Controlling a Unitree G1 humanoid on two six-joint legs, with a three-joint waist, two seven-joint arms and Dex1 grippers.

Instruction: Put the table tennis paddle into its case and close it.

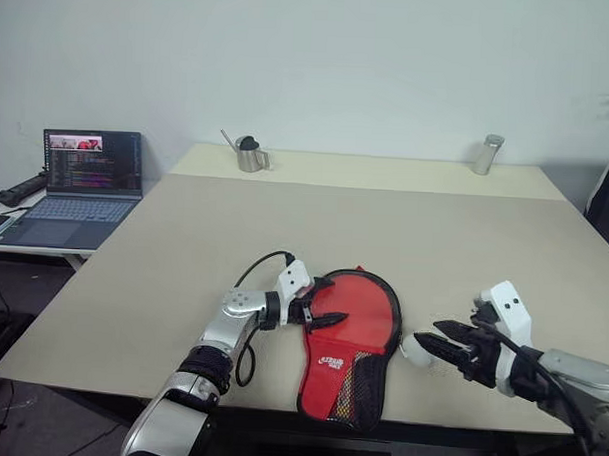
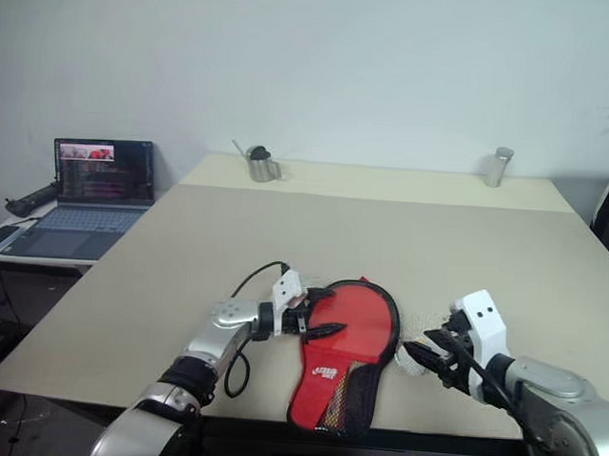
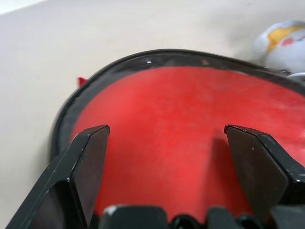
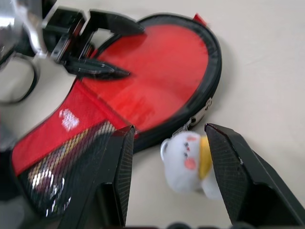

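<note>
Lower centre of frame: case (image 1: pixel 348 348) flat on counter (image 1: pixel 385 221), zipped shut; paddle presumably inside. Left hand (image 1: pixel 320 301) spread over it, gripping nothing. Right hand (image 1: pixel 432 345) parted, beside charm (image 4: pixel 190 162). Withdraw both cleanly without dragging.

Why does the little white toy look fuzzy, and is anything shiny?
In the left wrist view the small white toy sits soft and out of focus in a corner, while the case has a tiny glint on its black rim. In the right wrist view the toy is smeared too, and the left gripper looks blurred. In the left eye view the laptop screen glows.
</note>
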